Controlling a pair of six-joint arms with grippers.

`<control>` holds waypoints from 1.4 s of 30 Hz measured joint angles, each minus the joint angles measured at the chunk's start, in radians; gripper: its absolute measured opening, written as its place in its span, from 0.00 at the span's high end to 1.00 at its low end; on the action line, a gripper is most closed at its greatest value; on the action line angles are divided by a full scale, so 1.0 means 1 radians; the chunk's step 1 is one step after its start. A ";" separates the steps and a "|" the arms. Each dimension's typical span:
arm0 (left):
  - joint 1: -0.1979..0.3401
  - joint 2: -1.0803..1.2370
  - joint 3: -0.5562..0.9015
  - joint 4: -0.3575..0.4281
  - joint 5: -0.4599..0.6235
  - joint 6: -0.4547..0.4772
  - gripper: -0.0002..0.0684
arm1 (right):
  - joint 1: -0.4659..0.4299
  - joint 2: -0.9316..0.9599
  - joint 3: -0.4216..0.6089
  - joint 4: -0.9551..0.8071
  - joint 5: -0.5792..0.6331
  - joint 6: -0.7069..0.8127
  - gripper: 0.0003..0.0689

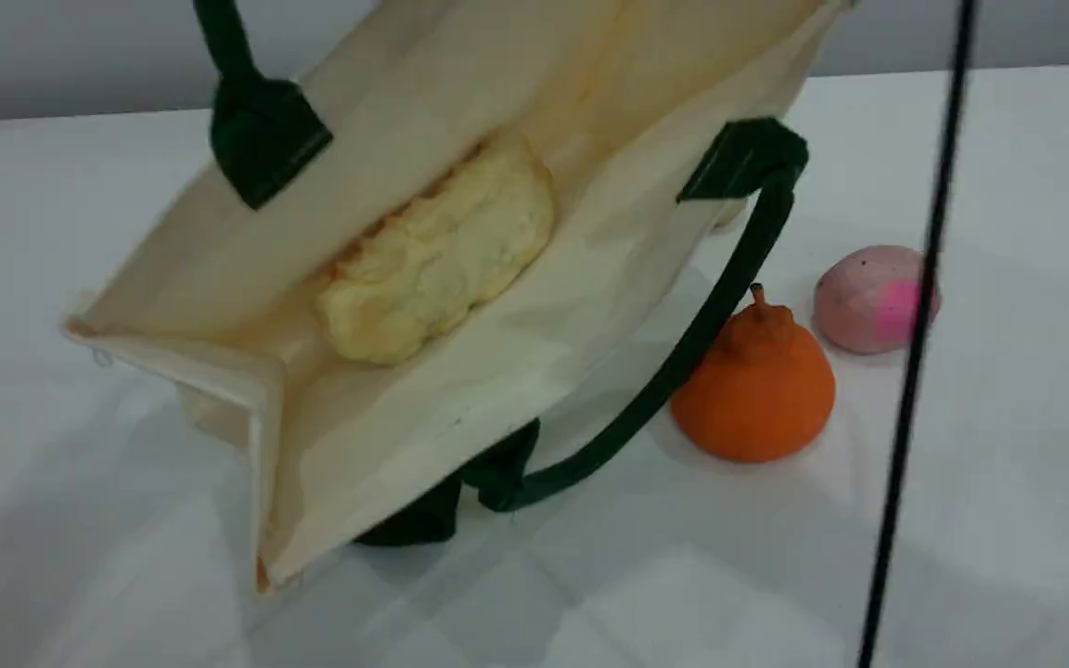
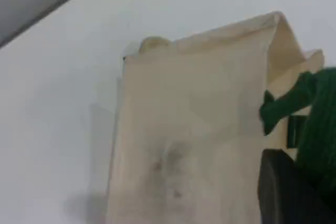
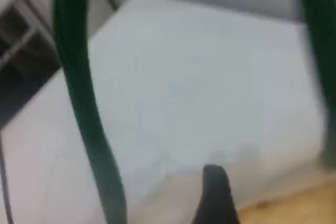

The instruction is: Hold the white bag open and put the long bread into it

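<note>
The white bag hangs tilted above the table with its mouth open toward the camera. It is hoisted by its far green handle, which runs out of the top edge. The long bread lies loose inside on the lower panel. The near handle droops in a loop to the table. In the left wrist view the bag's side fills the frame, and my left gripper's dark fingertip is shut on the green handle. My right gripper's fingertip is bare above the bag's rim, open, beside a green handle.
A round orange fruit sits on the white table right of the bag, touching the drooping handle. A pink-beige lump lies behind it. A thin black cable hangs down in front at the right. A small beige lump peeks from behind the bag.
</note>
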 joint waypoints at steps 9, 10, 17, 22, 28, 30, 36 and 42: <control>0.000 0.076 0.070 0.000 -0.029 0.001 0.89 | -0.184 -0.108 0.000 -0.032 0.133 0.000 0.32; 0.000 0.089 0.072 0.001 -0.027 0.004 0.89 | -0.197 -0.108 0.000 -0.035 0.148 0.000 0.32; 0.000 0.147 0.075 -0.008 -0.050 0.004 0.89 | -0.221 -0.108 0.000 -0.070 0.183 0.000 0.32; 0.000 0.165 0.081 -0.002 -0.054 0.004 0.88 | -0.221 -0.108 0.000 -0.085 0.184 0.000 0.32; 0.000 0.165 0.081 0.002 -0.054 0.012 0.74 | -0.221 -0.108 0.000 -0.107 0.184 0.000 0.32; 0.000 0.164 0.081 0.003 -0.052 0.020 0.63 | -0.221 -0.108 0.000 -0.112 0.184 0.000 0.32; 0.000 0.163 0.081 0.007 -0.033 0.028 0.33 | -0.221 -0.143 0.000 -0.132 0.210 0.001 0.32; 0.000 0.128 0.081 0.006 -0.012 0.028 0.27 | -0.222 -0.218 0.000 -0.271 0.265 0.111 0.32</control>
